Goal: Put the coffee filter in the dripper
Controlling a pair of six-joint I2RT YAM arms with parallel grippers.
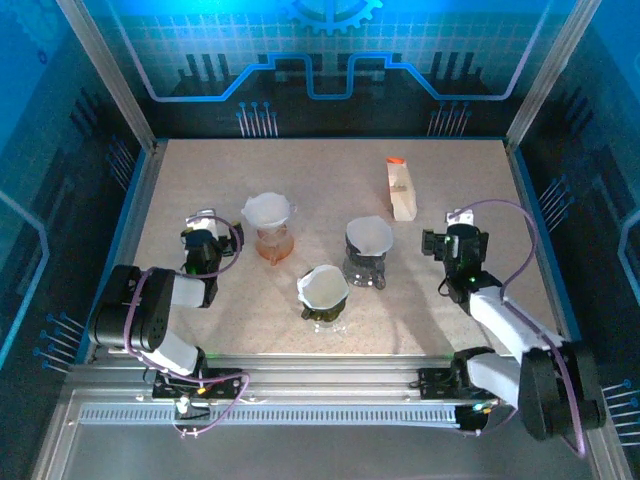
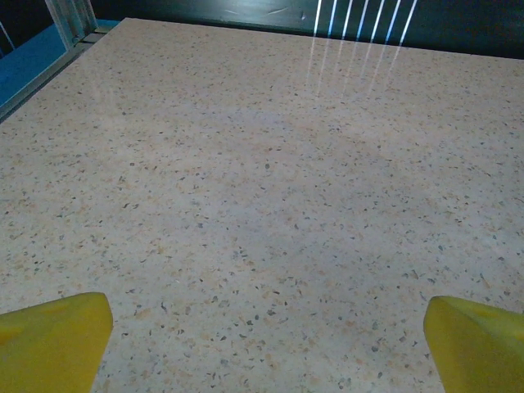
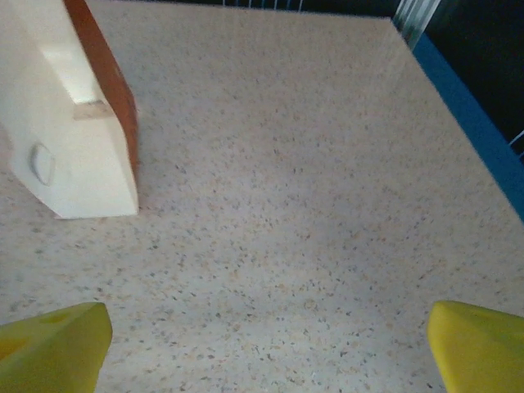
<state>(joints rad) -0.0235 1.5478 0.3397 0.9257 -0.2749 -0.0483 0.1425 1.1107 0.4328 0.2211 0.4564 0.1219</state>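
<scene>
Overhead: drippers (image 1: pixel 365 272); right wrist: cream box (image 3: pixel 57 147)

No word, number or brand can be read anywhere. The back wall (image 1: pixel 330 60) carries a pale blue gear sign (image 1: pixel 331 12) at its top edge, over glowing circuit-style lines, with no letters in it. The box (image 1: pixel 401 190) on the surface has a faint mark on its pale face, too small to make out from the top view. In the right wrist view the box (image 3: pixel 57 123) shows only a small oval raised spot (image 3: pixel 41 164) with no writing on it.
</scene>
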